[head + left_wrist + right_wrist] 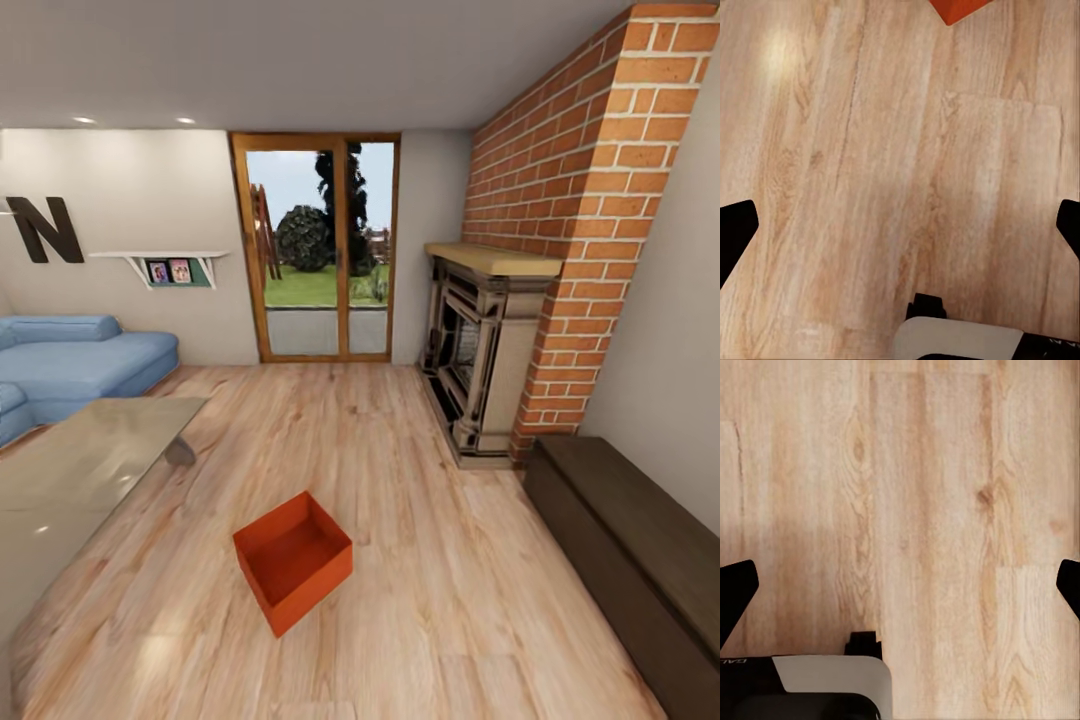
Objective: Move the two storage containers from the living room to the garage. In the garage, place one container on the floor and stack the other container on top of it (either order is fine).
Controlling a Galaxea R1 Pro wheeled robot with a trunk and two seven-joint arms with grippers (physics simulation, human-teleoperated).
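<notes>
Wrist views: both pincers splayed wide over plank flooring [915, 510].

Place: this was a home living room.
Seating: blue sectional sofa [75, 365].
Hearth: brick chimney [580, 200] over a fireplace [480, 360].
Floor: light wood planks [420, 560].
Outlook: glazed garden doors [318, 250].
</notes>
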